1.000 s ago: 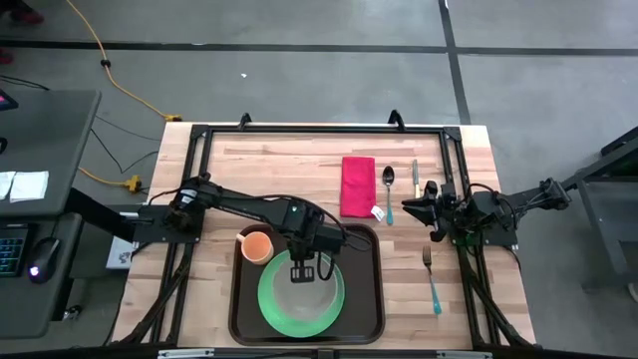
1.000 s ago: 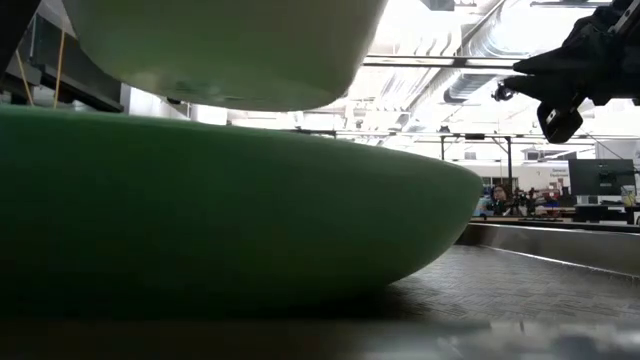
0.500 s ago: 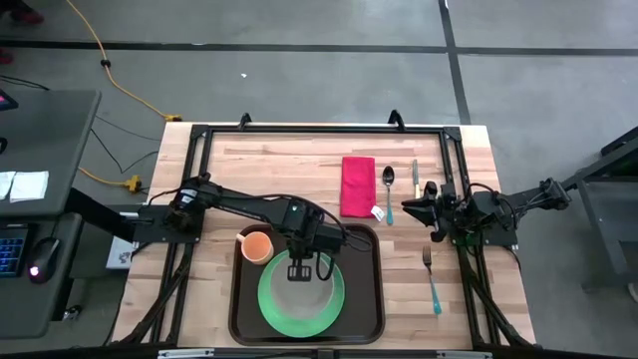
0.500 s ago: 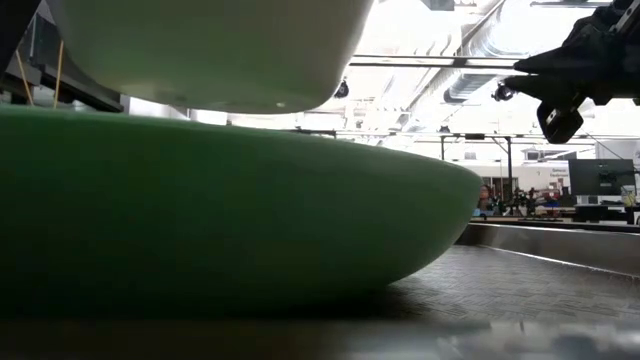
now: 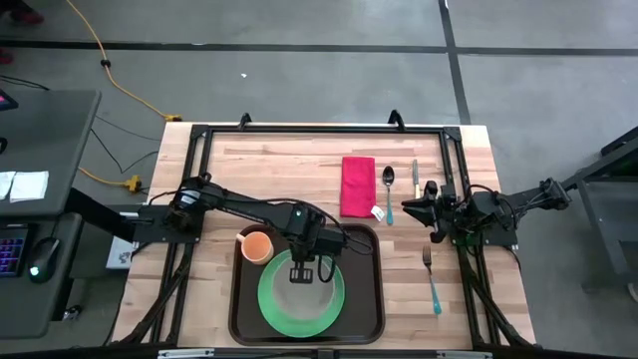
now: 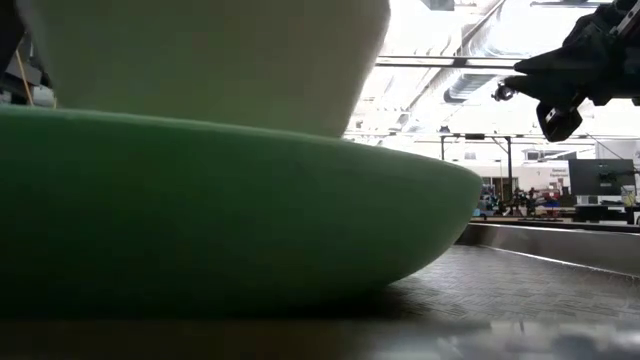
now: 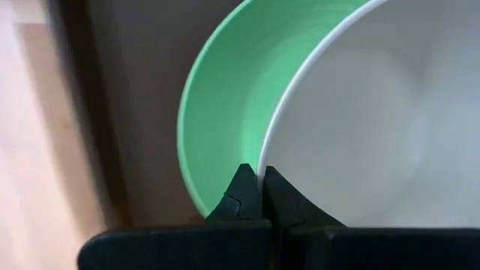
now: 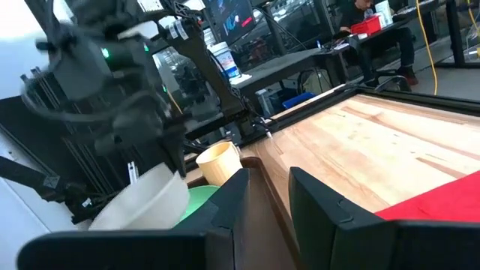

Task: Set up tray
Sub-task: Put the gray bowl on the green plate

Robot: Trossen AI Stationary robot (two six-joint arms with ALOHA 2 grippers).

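A white bowl (image 5: pixel 302 287) is clamped by the left gripper (image 5: pixel 302 271) over the tray (image 5: pixel 368 321); the right gripper's (image 5: pixel 411 206) fingers are parted away from it.

A dark brown rectangular plastic tray (image 5: pixel 371 299) carries a round green plate (image 5: pixel 271 304) and an orange cup (image 5: pixel 257 244). A red folded napkin (image 5: pixel 358 185) lies on the pale striped wooden surface (image 5: pixel 279 160).

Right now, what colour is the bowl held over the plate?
White; the bowl shows best in the left wrist view, against the green plate.
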